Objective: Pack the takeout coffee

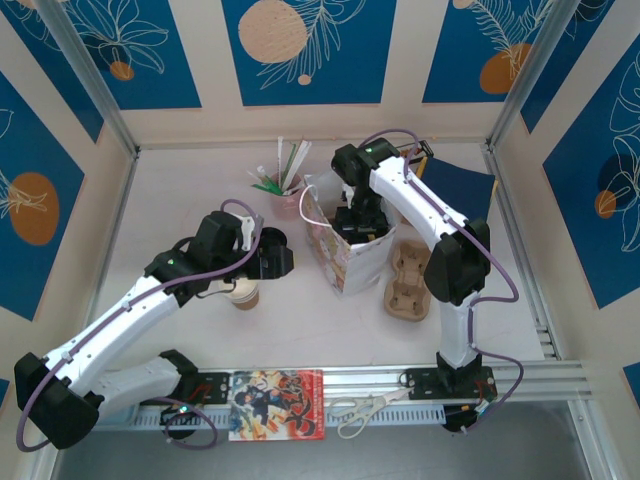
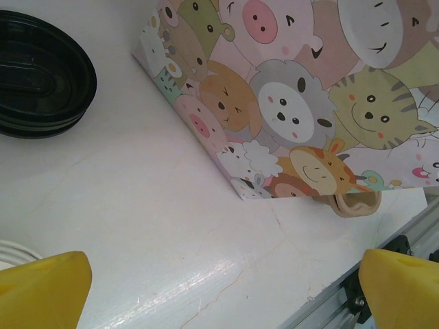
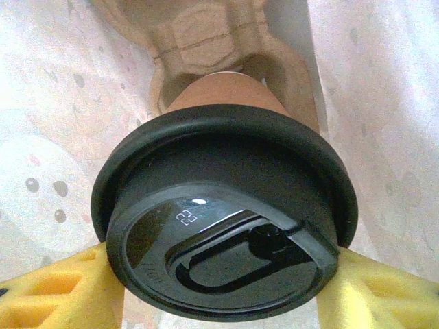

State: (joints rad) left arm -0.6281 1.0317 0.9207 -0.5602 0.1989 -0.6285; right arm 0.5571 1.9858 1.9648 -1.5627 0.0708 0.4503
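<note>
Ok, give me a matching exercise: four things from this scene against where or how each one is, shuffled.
1 left gripper
2 right gripper
3 scissors
4 pink cup of straws

A toward the back of the table
B at the near edge, between the arm bases
C open, holding nothing
D closed on the lidded brown cup

Pairs: 1-C, 2-D, 3-B, 4-A

We see white links and black joints on the left arm (image 1: 120,320) and right arm (image 1: 410,200), lilac cables (image 1: 513,285), and yellow fingers (image 2: 41,288) on the left pincer (image 2: 219,295) and right pincer (image 3: 219,301).
</note>
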